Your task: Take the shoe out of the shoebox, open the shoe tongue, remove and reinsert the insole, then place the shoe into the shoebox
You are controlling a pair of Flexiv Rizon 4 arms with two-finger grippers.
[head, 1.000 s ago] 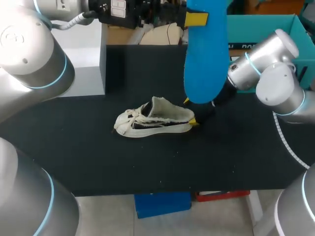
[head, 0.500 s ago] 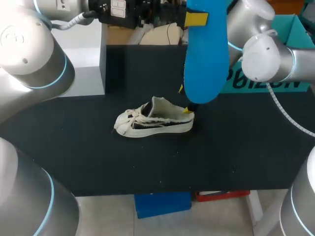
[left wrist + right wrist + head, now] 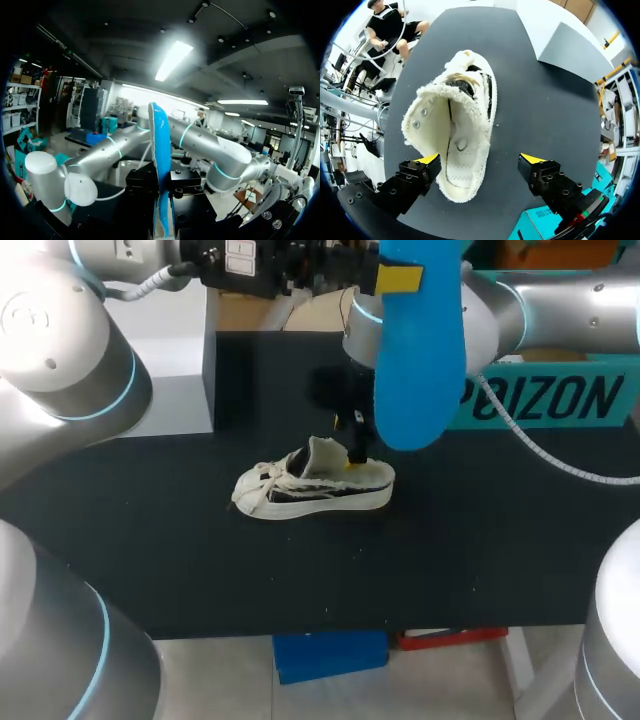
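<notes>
While the left gripper (image 3: pixel 163 202) holds the blue insole (image 3: pixel 418 360) upright high above the table (image 3: pixel 200 560), clamped edge-on between its fingers, the white shoe (image 3: pixel 315 488) stands on its sole near the table's middle, outside the teal shoebox (image 3: pixel 545 400) at the right rear. The right gripper (image 3: pixel 481 162) hangs over the shoe's heel with fingers wide apart, one tip at the collar's rim, the other over bare table beside it.
</notes>
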